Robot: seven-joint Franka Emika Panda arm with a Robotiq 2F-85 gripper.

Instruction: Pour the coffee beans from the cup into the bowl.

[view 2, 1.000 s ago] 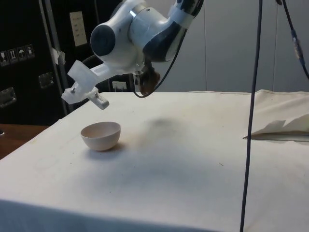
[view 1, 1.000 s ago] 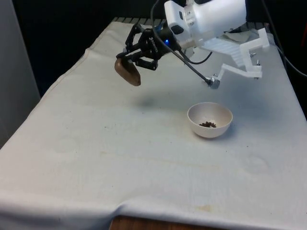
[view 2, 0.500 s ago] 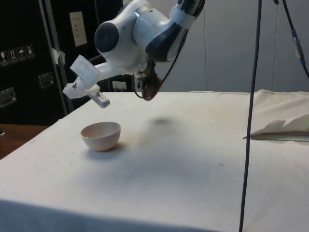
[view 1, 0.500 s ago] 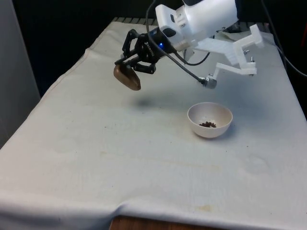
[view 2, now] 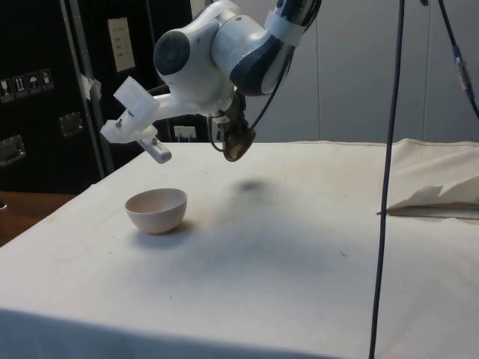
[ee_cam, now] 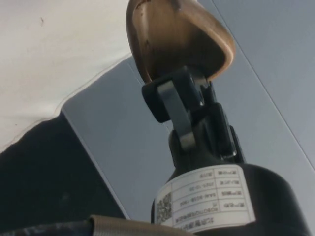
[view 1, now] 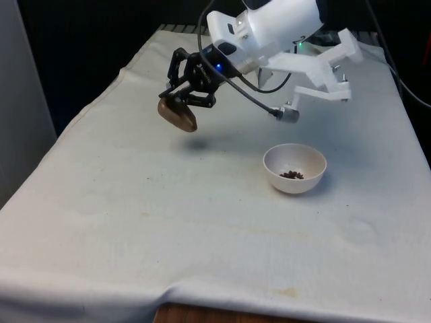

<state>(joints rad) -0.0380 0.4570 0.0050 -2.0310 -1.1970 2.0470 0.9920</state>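
Front view: my claw (view 1: 180,101) grips the brown cup (view 1: 178,115) aloft at the bowl's (view 1: 294,168) ten o'clock, tipped on its side; coffee beans (view 1: 291,175) lie in the bowl, so I judge the pour done.

Side view: cup (view 2: 234,144) hangs well above the bench (view 2: 299,247).

Wrist view: fingers (ee_cam: 173,108) pinch its rim.

A brown cup (view 1: 178,114), a white bowl (view 1: 294,169) of dark beans (view 1: 291,175), a white cloth (view 1: 168,222).

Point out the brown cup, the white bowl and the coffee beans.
brown cup (view 1: 178,115), front view, on its outer side.
white bowl (view 1: 294,183), front view, on its near outer wall.
coffee beans (view 1: 291,175), front view, the pile's middle.
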